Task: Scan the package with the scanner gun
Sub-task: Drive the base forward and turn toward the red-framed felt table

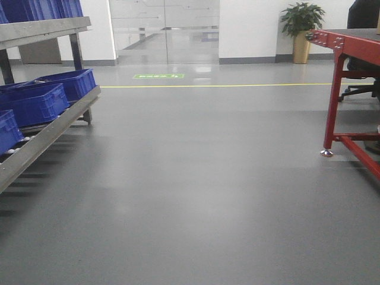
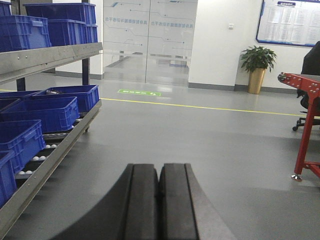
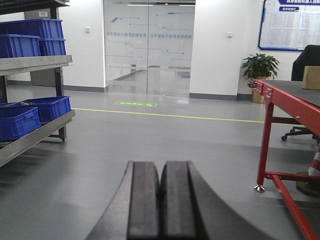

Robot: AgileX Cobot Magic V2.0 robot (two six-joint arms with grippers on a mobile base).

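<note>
Pressed together, the black rubbery jaws of the left gripper (image 2: 160, 197) and right gripper (image 3: 160, 197) hold nothing; no scanner gun shows. A tan cardboard box (image 3: 311, 78) on the red worktop (image 3: 292, 102) may be the package, I cannot tell; if so, likely light, stiff, matte, best pinched across its narrow edges.

Bright, even indoor light puts pale glare on the glossy floor (image 1: 190, 178), with slightly soft detail.
</note>
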